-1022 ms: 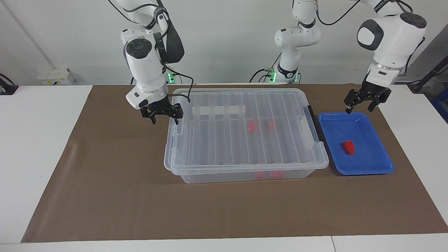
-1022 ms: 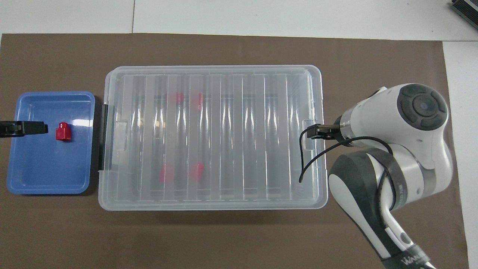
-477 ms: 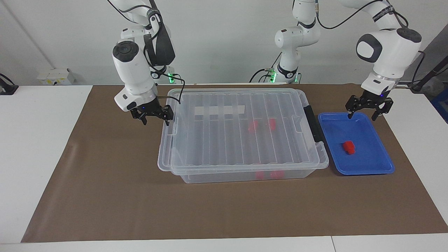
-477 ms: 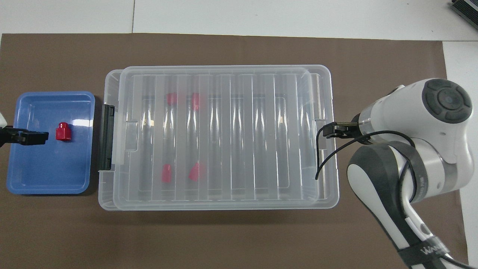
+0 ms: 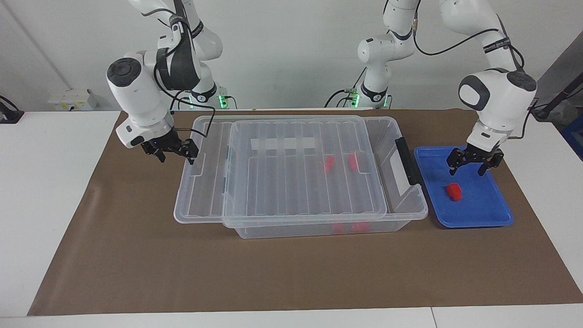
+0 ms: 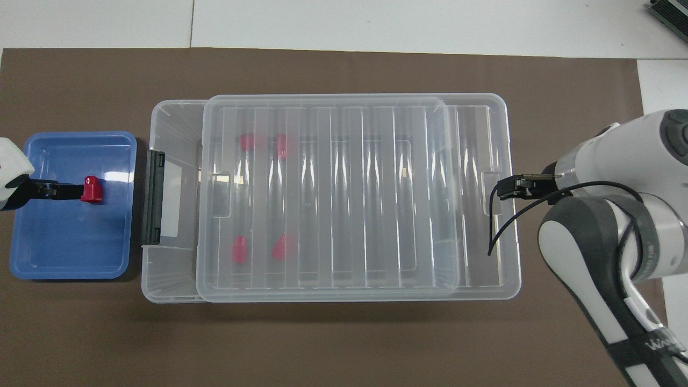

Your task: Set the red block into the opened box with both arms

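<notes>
One red block (image 5: 453, 191) (image 6: 91, 190) lies in the blue tray (image 5: 485, 214) (image 6: 64, 252). My left gripper (image 5: 473, 169) (image 6: 56, 190) hangs open well above the tray, higher than the block, toward the tray's outer end, and not touching it. The clear box (image 5: 412, 202) (image 6: 161, 282) holds several red blocks (image 6: 238, 250). Its ribbed lid (image 5: 282, 182) (image 6: 333, 204) sits shifted toward the right arm's end, so a strip of the box shows by the black handle (image 5: 406, 160) (image 6: 154, 197). My right gripper (image 5: 173, 154) (image 6: 508, 188) is open, with one fingertip at the lid's end tab.
A brown mat (image 5: 291, 273) covers the table under the box and tray. The tray stands close against the box's handle end. White tabletop (image 5: 50, 205) runs along both ends of the mat.
The lid has slid toward the right arm's end together with my right gripper, uncovering the handle end of the box. My left gripper has come down over the tray toward the red block.
</notes>
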`<action>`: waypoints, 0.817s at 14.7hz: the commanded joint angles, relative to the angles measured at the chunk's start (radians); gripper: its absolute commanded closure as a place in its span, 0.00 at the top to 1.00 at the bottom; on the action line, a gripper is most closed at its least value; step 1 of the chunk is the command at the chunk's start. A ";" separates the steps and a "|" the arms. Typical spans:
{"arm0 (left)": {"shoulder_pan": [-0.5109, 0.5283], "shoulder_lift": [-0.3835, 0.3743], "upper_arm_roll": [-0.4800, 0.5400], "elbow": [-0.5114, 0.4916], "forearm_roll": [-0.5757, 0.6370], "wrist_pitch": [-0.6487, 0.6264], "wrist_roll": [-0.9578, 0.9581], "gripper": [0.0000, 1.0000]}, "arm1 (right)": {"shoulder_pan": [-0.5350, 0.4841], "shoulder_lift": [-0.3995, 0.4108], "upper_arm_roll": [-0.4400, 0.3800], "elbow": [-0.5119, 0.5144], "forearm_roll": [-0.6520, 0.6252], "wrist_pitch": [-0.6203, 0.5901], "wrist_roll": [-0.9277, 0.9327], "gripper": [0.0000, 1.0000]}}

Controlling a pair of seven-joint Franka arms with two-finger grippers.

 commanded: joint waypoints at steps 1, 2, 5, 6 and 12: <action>-0.008 0.002 -0.009 0.010 0.013 0.003 -0.159 1.00 | -0.057 -0.031 0.006 -0.022 0.011 -0.012 -0.059 0.97; -0.010 0.002 -0.009 0.008 0.013 0.008 -0.172 1.00 | -0.072 -0.031 0.005 -0.024 0.011 -0.012 -0.077 0.97; -0.014 0.037 -0.009 -0.001 0.013 0.052 -0.173 1.00 | -0.116 -0.034 0.005 -0.024 0.011 -0.012 -0.139 0.97; -0.019 0.065 -0.009 -0.003 0.013 0.084 -0.173 1.00 | -0.132 -0.033 0.005 -0.024 0.011 -0.011 -0.163 0.98; -0.017 0.192 -0.009 0.003 0.013 0.233 -0.164 1.00 | -0.176 -0.033 0.002 -0.021 0.011 -0.008 -0.206 0.98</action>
